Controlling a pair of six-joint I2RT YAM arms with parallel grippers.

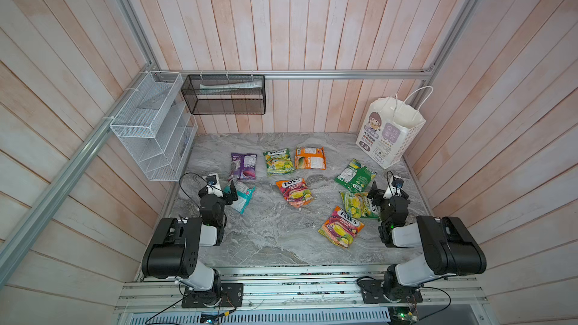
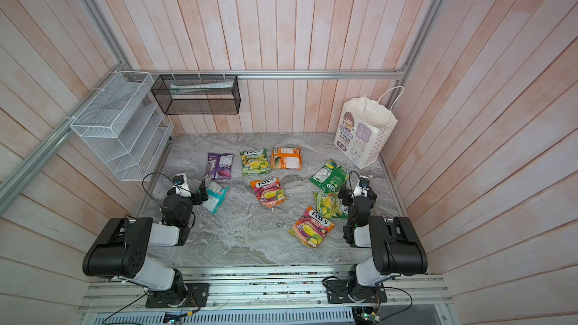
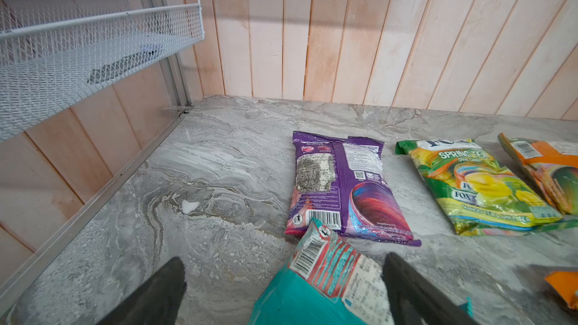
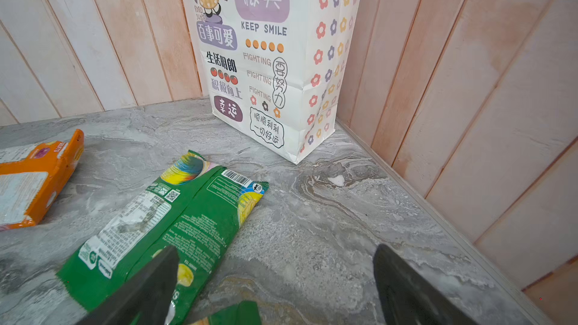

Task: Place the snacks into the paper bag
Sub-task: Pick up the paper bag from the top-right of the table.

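eight flat glossy snacks [image 1: 341, 226] lie scattered on the grey marbled desk [image 1: 275, 245]; the white paper bag [image 1: 387, 142] stands upright in its far right corner.
in both top views: two orange-pink fox's pouches [image 1: 294, 192], two yellow-green pouches [image 1: 278, 161], one purple pouch [image 1: 243, 166], one orange pouch [image 1: 310, 158], one green pouch [image 1: 355, 176], one teal pouch [image 1: 244, 199]; the bag's open mouth shows only white paper; a black mesh basket [image 1: 223, 106] on the back rail holds one pale tube [image 1: 231, 84], beside a white wire rack [image 1: 150, 132]. left wrist view: left claw [image 3: 283, 264] spread wide, straddling the teal pouch. right wrist view: right claw [image 4: 275, 250] spread wide, one finger [image 4: 150, 279] over the green pouch, the bag's cartoon girl, purple label and flowered side beyond.
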